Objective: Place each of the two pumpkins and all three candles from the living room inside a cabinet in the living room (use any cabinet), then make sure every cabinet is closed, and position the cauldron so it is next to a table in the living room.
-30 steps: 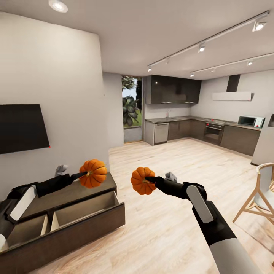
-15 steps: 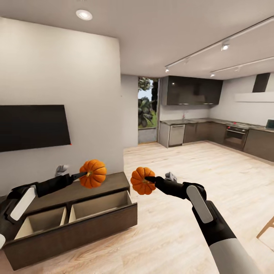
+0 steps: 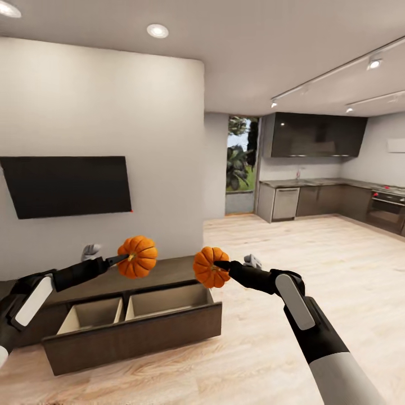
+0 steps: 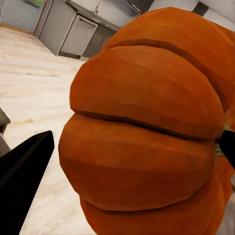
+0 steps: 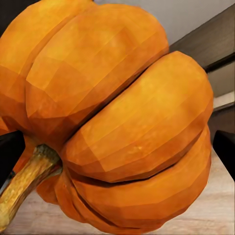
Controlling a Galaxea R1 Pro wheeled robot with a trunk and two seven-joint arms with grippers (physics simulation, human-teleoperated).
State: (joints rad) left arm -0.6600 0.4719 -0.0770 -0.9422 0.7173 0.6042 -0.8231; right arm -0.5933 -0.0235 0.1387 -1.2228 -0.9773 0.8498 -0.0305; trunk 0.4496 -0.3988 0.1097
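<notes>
Two pumpkins are held aloft, one per arm, in front of the robot. The left gripper [image 3: 119, 259] is closed on the left pumpkin [image 3: 137, 256]; in the left wrist view the dark fingers [image 4: 22, 186] are seen at either side of its ribbed body [image 4: 147, 127]. The right gripper [image 3: 222, 264] is closed on the right pumpkin [image 3: 210, 267]; in the right wrist view its stem [image 5: 24, 183] is seen pointing off to one side rather than upward, so the flattened body is judged to be carried on its side.

Below and beyond the left pumpkin, the cabinet [image 3: 135, 332] stands against the wall with its drawer pulled out and two pale compartments [image 3: 93, 314] exposed. The cabinet's long axis runs along the wall, across the head view. The open drawer lies down and forward of the left fingers; the left arm is judged the nearer. The right pumpkin hangs above the drawer's right end, close to the floor [image 3: 292, 315] beyond it, and is judged to need a shift leftward before lowering.

Farther off, a television [image 3: 67, 184] is mounted on the wall, and the kitchen counter [image 3: 315, 183] is recorded at the far right.
</notes>
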